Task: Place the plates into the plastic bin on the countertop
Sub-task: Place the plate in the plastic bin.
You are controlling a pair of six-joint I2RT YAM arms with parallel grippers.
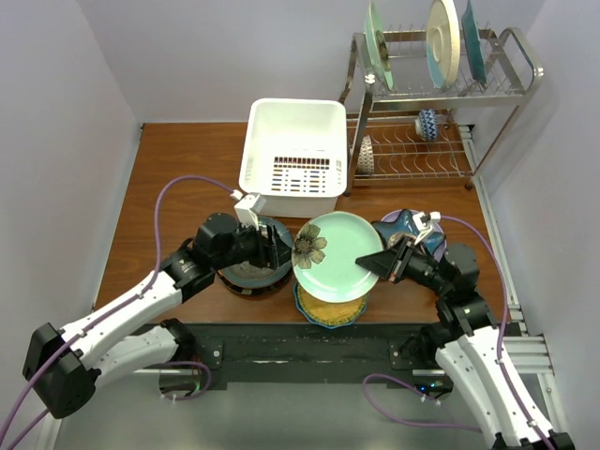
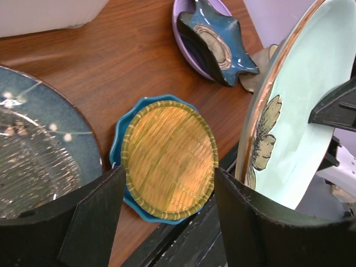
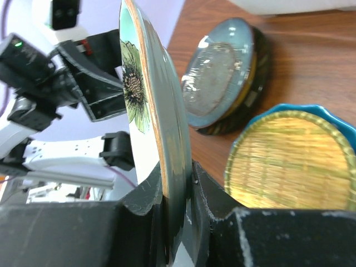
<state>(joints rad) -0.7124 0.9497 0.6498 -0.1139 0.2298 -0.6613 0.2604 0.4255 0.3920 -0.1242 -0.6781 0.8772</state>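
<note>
My right gripper is shut on the right rim of the mint plate with a flower and holds it tilted up above the countertop; the right wrist view shows the rim pinched between the fingers. My left gripper is open and empty at the plate's left edge, which lies outside its right finger. Below lie an orange woven-look plate on a blue one, a dark teal plate with a clear glass plate on it, and a blue star plate on a lilac one. The white plastic bin stands behind.
A metal wire dish rack stands at the back right with three large plates upright on top and two small cups on its lower shelf. A black rail runs along the near edge. Walls close both sides.
</note>
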